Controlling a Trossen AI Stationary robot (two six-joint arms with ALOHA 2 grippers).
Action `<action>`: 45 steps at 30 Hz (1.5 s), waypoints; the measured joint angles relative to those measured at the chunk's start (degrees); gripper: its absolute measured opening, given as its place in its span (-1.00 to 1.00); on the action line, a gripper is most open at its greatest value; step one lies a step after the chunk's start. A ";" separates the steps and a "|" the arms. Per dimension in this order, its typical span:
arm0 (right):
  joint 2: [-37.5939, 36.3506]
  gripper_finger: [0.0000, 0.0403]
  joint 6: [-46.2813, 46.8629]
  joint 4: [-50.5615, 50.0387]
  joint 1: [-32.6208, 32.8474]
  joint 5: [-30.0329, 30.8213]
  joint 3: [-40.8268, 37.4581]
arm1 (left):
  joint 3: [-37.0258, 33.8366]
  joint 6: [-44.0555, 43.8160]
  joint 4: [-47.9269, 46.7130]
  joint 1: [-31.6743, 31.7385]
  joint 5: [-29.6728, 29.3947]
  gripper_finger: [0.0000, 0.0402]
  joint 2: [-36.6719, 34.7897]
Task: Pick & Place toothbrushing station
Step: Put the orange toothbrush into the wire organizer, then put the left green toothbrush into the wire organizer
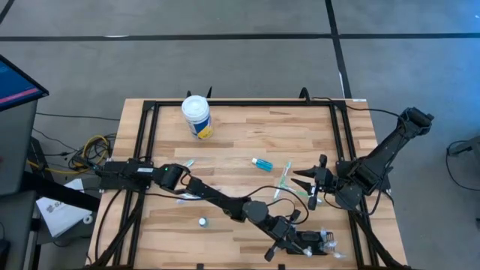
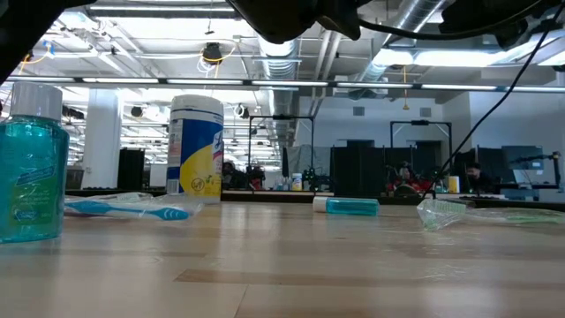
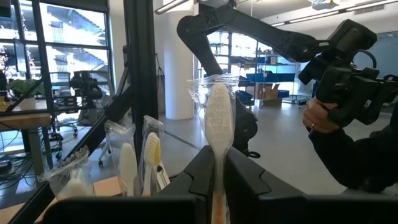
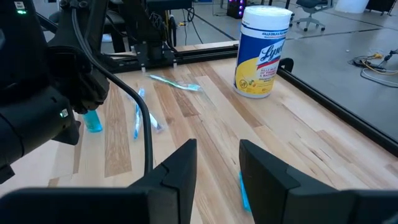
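My left gripper [image 3: 217, 177] is clamped on a wrapped toothbrush [image 3: 219, 121] at the table's near edge — placing step. The toothbrushing station? Can't make it out, so next I find its slot. Right gripper [image 4: 217, 163] waits, fingers apart.

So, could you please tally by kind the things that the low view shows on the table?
Lysol wipes tub: 1
mouthwash bottle: 1
small teal tube: 1
toothbrushes: 2, a wrapped blue one and another wrapped one
Total: 5
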 joint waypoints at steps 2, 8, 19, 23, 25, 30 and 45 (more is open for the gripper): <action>0.00 -0.45 0.00 0.00 0.01 0.00 0.00 | 0.00 0.00 0.02 0.00 0.01 -0.90 0.00; 0.01 -0.45 0.00 -0.01 0.00 0.00 0.00 | 0.00 0.16 0.03 -0.02 0.92 -0.90 0.00; 0.01 -0.45 0.00 0.00 0.00 0.00 0.00 | 0.00 1.54 0.06 -0.17 2.22 -0.73 0.00; 0.00 -0.45 0.00 0.00 0.01 0.00 0.00 | 0.00 1.70 0.06 -0.17 2.15 -0.57 -0.02; 0.02 -0.45 0.00 0.00 0.00 0.00 0.00 | 0.00 1.70 0.06 -0.17 2.15 -0.52 -0.02; 0.00 -0.45 0.01 0.00 0.02 0.00 0.00 | 0.00 1.70 0.14 -0.17 2.11 -0.49 -0.08; 0.00 -0.45 0.01 -0.04 0.00 -0.01 0.00 | -0.02 1.21 0.24 -0.02 1.98 -0.49 -0.92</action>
